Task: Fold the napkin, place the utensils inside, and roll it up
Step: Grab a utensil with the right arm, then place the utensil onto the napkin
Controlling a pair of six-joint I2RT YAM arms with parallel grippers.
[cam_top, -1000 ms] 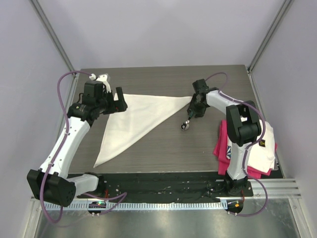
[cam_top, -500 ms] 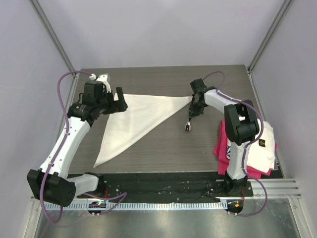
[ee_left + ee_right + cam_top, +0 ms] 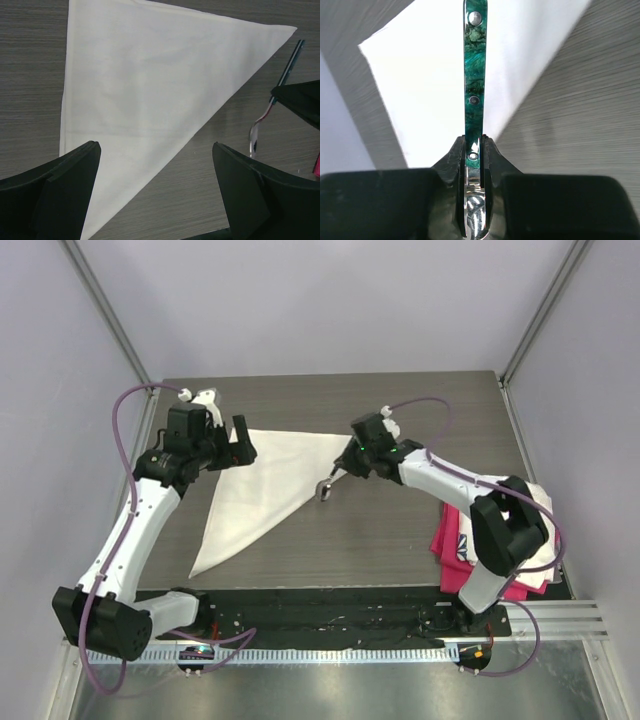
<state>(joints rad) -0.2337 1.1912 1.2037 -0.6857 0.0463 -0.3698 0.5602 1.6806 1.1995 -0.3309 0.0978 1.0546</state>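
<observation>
The napkin [image 3: 270,475] lies flat on the dark table, folded into a cream-white triangle; it also shows in the left wrist view [image 3: 140,80] and under the spoon [image 3: 420,75]. My right gripper [image 3: 343,470] is shut on the spoon [image 3: 327,488], with its jaws clamped where the teal-green handle [image 3: 475,75] meets the silver neck [image 3: 474,142]. The spoon hangs over the napkin's long right edge, bowl toward the near side [image 3: 254,137]. My left gripper [image 3: 240,445] stands open and empty [image 3: 155,145] above the napkin's left corner.
A pink cloth [image 3: 445,530] with a folded white logo cloth [image 3: 535,530] on top sits at the table's right edge beside the right arm's base. Grey walls enclose the table on three sides.
The right gripper closed on the spoon in front of the napkin's right tip, then carried it left to the napkin's long edge. The left arm has not moved.
</observation>
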